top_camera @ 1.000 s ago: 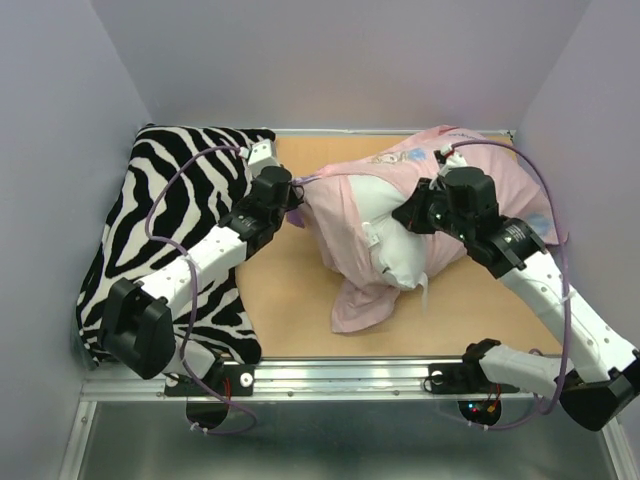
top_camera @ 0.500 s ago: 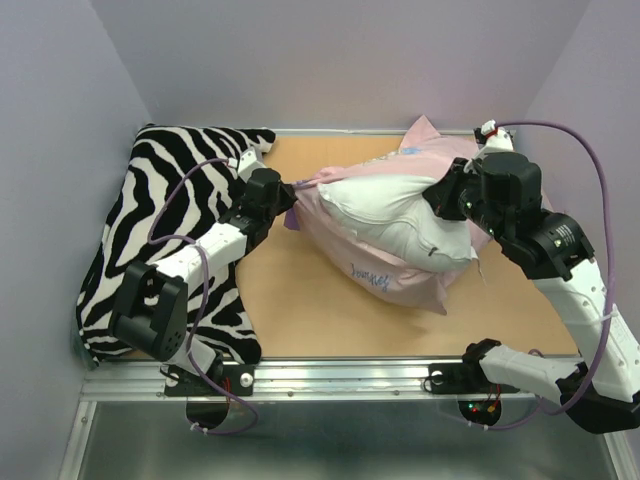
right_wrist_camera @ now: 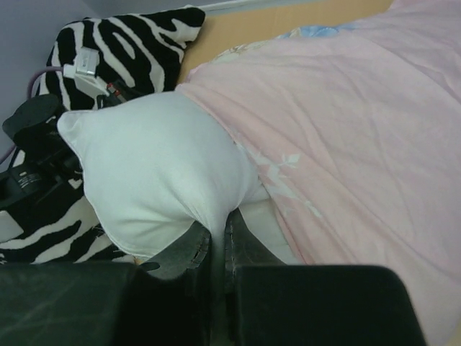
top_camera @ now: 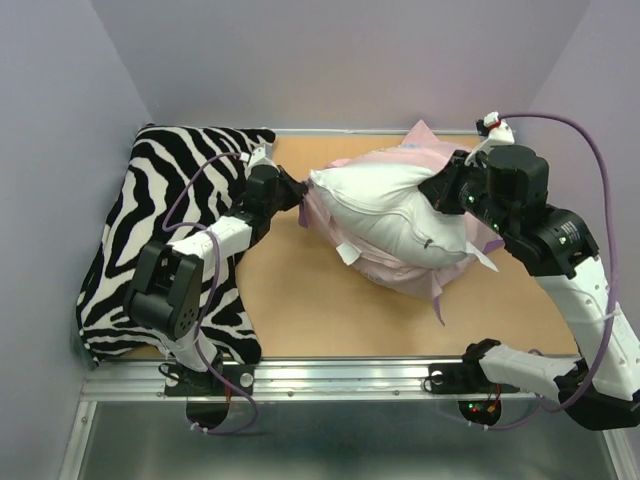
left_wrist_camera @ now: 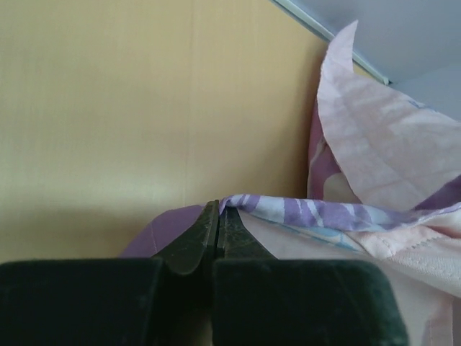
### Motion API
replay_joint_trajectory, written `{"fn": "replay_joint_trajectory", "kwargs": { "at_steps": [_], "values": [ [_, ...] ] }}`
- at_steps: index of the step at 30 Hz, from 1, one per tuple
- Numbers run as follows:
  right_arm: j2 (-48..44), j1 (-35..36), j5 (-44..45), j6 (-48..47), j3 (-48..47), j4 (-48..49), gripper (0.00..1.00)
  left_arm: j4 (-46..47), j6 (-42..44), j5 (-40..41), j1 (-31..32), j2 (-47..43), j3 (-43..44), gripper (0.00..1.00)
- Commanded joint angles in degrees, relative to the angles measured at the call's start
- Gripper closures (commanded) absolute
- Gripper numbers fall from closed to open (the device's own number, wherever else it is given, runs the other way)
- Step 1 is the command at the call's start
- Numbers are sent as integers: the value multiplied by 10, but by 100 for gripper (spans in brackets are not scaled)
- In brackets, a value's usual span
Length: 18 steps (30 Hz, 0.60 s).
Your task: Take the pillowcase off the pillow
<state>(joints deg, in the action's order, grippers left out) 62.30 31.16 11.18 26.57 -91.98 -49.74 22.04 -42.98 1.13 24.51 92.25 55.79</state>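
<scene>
Pillow, plump plain white, its tag too small to read, is held up off the worktop with the pillowcase hanging around it, whose pale pink side faces outward; left hand pinched closed on the pillowcase's purple hem, right hand clamped on pillow fabric.

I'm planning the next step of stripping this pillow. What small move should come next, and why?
Probably the right gripper, shut on the pillow, should pull it slightly rightward, away from the left gripper, which pinches the pillowcase hem. The pillow looks mostly bare, yet the pink fabric still hangs around it.
</scene>
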Motion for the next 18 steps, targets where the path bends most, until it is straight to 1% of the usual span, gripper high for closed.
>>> {"fn": "replay_joint_trajectory", "kwargs": {
  "at_steps": [1,2,3,5,6,7,9,10,11,14,16,18],
  "values": [
    [-23,-7,-69,39,72,198,100,39,15,-112,-17,9,43,73],
    [-14,-7,-80,42,86,205,100,34,11,-112,-17,-9,48,69],
    [-9,-6,-84,46,115,225,99,2,8,-87,-17,-21,62,58],
    [3,-7,-88,50,140,246,100,-50,11,-41,-19,-52,80,53],
    [7,-6,-85,50,150,256,99,-70,11,10,-21,-64,84,52],
    [12,-7,-82,50,157,270,99,-110,-2,35,-27,-75,84,45],
    [30,-7,-81,50,170,286,100,-129,-21,60,-41,-109,75,43],
    [37,-7,-85,53,174,293,99,-133,-20,63,-45,-122,67,40],
    [42,-7,-97,54,180,301,100,-145,-20,87,-46,-141,70,38],
    [66,-7,-128,60,182,336,99,-169,-7,85,-46,-174,85,32],
    [92,-7,-142,60,177,357,99,-160,-10,48,-46,-194,75,20],
    [116,-7,-169,61,163,372,100,-127,-25,-8,-31,-222,43,20]
  ]
}}
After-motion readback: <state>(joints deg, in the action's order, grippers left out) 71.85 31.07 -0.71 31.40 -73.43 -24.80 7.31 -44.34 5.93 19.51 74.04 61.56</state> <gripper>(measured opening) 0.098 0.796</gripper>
